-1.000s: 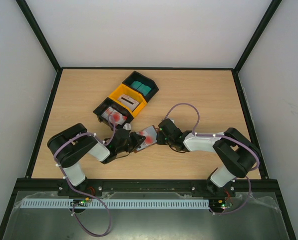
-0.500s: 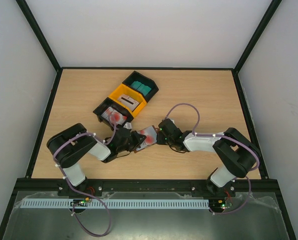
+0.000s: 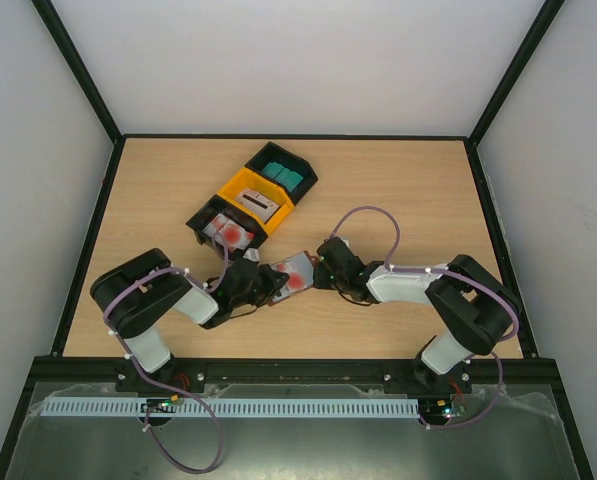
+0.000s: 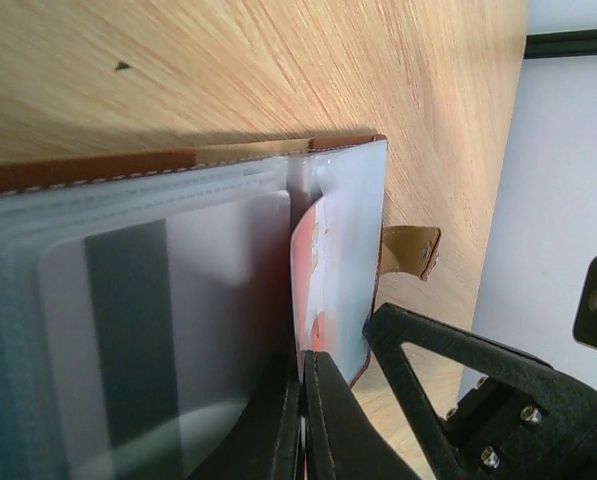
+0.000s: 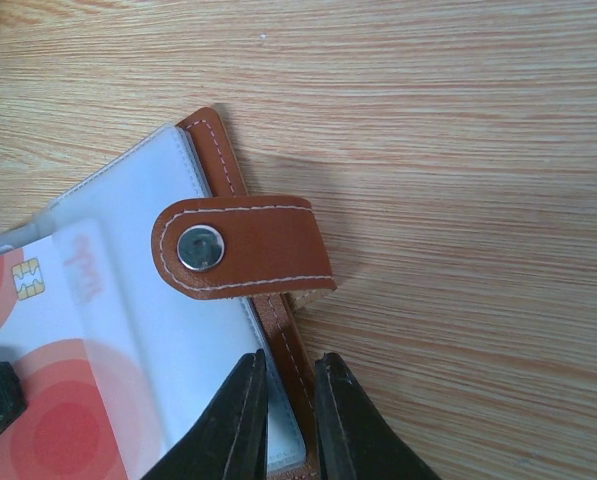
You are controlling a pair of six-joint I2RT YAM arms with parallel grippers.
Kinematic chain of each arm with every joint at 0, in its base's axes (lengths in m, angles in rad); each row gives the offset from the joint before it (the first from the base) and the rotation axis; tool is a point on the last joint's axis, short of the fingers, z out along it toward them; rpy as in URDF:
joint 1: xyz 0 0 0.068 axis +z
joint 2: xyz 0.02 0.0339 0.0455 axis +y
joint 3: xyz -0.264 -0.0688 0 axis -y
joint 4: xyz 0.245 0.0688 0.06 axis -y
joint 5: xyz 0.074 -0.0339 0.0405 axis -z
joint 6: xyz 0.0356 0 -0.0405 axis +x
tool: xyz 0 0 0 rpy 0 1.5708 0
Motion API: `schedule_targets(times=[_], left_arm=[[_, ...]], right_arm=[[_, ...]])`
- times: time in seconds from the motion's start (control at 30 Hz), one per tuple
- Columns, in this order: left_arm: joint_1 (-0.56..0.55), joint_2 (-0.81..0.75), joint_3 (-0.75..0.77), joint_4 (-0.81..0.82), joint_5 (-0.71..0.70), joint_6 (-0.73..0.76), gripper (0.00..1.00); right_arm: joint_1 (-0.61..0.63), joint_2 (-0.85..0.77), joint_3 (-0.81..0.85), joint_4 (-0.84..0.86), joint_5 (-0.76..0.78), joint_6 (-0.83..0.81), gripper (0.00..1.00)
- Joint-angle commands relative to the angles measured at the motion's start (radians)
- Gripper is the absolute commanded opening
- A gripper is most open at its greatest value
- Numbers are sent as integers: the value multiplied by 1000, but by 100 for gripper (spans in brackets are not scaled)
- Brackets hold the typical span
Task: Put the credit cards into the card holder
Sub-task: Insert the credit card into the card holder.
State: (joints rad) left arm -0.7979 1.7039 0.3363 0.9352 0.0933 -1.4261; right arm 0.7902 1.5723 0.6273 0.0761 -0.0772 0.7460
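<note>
The brown card holder lies open on the table between my two grippers. Its clear sleeves fill the left wrist view, with a dark-striped card inside one. My left gripper is shut on a white-and-red credit card, which stands edge-on in the holder's right sleeve. My right gripper straddles the holder's stitched brown edge just below the snap tab, its jaws pressed to either side. The same red-marked card shows under the sleeve there.
Three joined bins stand behind the holder: a black one with teal cards, a yellow one with a grey card, and a black one with white-and-red cards. My right gripper's black finger sits close beside my left gripper.
My right jaws have narrowed onto the holder's edge. My left arm has drawn slightly back and left, and the holder has barely shifted.
</note>
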Motion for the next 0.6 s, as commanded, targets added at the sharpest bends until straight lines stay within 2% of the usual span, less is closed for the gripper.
schedule_targets(times=[0.0,0.23,0.33,0.4,0.57], left_arm=[[0,52,33,-84,-15,8,3],[-3,64,89,-148,-20,57,12],[-3,32,65,-173,-16,48,20],[-2,-6,16,-101,9,29,28],[-7,-78,8,-171,30,31,46]], right_arm=[[8,50,-14,-97,-34,7,13],[8,50,-12,-92,-37,6,13],[7,49,-11,-91,-35,7,13],[9,48,-13,-91,-42,3,13],[8,47,-7,-93,-68,-7,11]])
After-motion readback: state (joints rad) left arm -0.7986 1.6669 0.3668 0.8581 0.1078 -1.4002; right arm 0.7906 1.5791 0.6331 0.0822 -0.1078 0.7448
